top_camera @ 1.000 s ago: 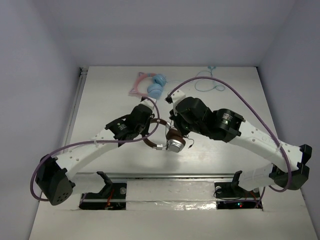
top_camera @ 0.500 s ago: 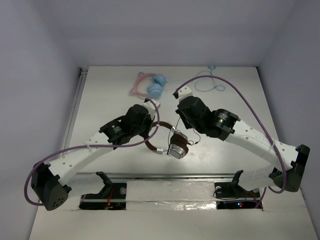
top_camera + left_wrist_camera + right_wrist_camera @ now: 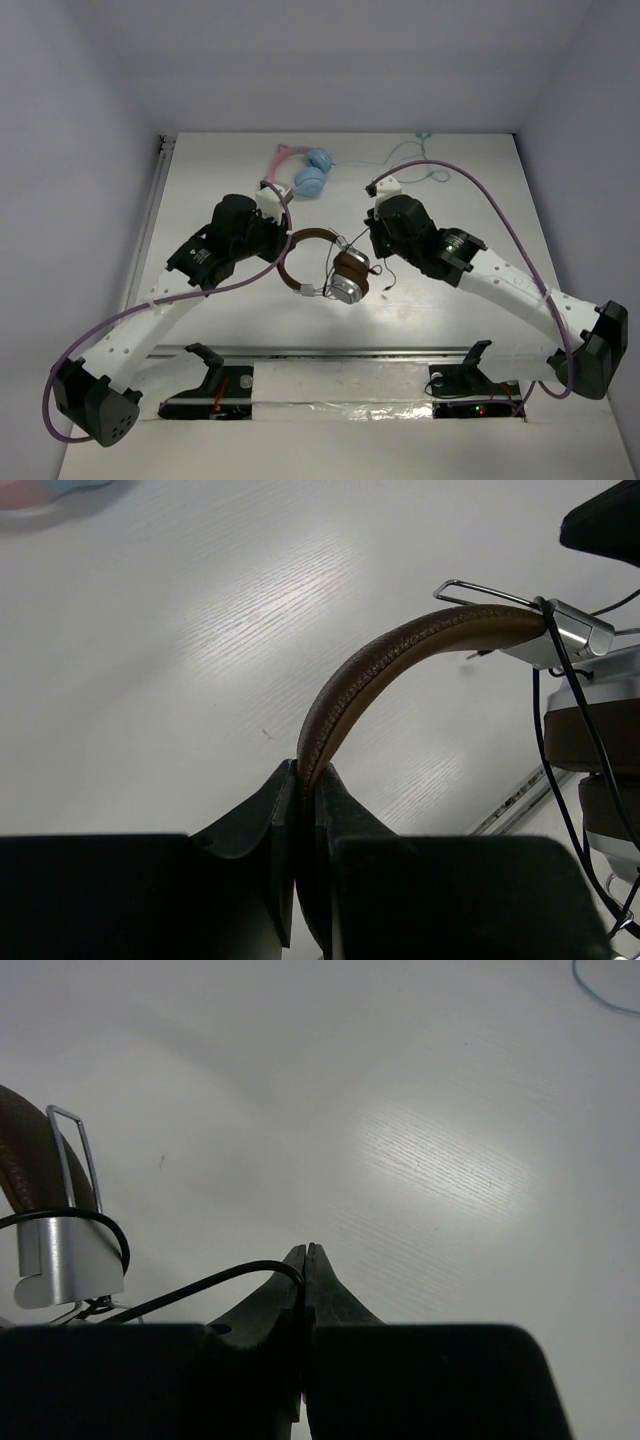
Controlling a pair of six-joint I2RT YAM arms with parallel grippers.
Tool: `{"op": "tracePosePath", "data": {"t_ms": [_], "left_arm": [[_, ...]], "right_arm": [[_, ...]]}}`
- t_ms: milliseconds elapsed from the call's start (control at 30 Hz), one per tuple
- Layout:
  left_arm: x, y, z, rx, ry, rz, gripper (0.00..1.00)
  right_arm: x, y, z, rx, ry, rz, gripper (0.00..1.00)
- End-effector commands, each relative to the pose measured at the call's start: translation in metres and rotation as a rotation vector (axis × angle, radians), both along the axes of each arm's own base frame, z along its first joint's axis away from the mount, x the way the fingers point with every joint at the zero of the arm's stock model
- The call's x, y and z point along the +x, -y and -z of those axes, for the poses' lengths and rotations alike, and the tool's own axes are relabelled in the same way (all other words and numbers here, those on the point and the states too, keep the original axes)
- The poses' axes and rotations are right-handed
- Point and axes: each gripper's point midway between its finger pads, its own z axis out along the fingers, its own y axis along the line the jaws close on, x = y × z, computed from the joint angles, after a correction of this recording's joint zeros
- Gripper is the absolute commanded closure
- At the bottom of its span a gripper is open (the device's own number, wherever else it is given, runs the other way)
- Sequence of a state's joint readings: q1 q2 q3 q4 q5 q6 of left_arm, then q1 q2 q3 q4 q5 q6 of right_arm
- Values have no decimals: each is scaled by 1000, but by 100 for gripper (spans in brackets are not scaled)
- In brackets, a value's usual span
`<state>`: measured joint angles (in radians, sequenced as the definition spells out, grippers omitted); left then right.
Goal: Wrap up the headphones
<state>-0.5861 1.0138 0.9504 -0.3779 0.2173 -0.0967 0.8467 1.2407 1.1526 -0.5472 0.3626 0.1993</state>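
The headphones [image 3: 340, 275] hang over the middle of the table, brown headband [image 3: 305, 236] arching above stacked silver earcups. My left gripper [image 3: 284, 244] is shut on the headband [image 3: 400, 655], pinching its leather edge between the fingers [image 3: 308, 780]. A silver slider [image 3: 570, 630] and both earcups [image 3: 600, 740] show at the right of the left wrist view. My right gripper [image 3: 364, 248] is shut on the thin black cable [image 3: 200, 1285], which runs from its fingertips [image 3: 307, 1255] leftward to the slider [image 3: 65, 1255]. Cable loops [image 3: 384, 281] dangle beside the earcups.
Light blue and pink headphones [image 3: 305, 172] lie at the back centre, with their light blue cable [image 3: 420, 165] trailing to the back right. A metal rail [image 3: 340, 350] runs along the table's near edge between the arm bases.
My left gripper has raised the headband, turning the headphones. The right gripper has shifted slightly right and back, keeping hold of the cable.
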Motion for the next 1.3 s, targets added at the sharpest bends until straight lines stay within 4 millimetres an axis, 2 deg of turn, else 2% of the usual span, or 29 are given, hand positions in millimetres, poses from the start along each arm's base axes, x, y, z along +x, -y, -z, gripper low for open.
{"op": "tracePosePath", "data": {"t_ms": [0,67,133,200,233,300,467,533,833,1267], "left_arm": [[-11,22,-46,-150,75,144,100],[-11,24,-51,-177,76,154,100],[-11,26,-59,-212,87,175,100],[-14,31,-68,-253,89,210,100],[-13,31,-73,-268,97,215,100],[-11,33,-82,-297,104,216,100],[0,29,-119,-336,169,171,100],[3,31,-132,-359,178,166,100],[10,32,-171,-422,223,144,100],[15,30,-195,-484,211,89,100]], "right_arm": [[12,-9,-26,183,71,5,99],[9,-16,-34,256,73,-41,96],[3,-23,-33,302,49,-89,89],[6,-24,-42,361,69,-104,85],[2,-27,-35,381,50,-119,83],[-3,-39,-46,472,68,-187,83],[-23,-58,-44,639,78,-310,81],[-25,-61,-41,661,76,-322,77],[-22,-69,-26,695,87,-343,76],[-17,-71,-21,736,119,-331,74]]}}
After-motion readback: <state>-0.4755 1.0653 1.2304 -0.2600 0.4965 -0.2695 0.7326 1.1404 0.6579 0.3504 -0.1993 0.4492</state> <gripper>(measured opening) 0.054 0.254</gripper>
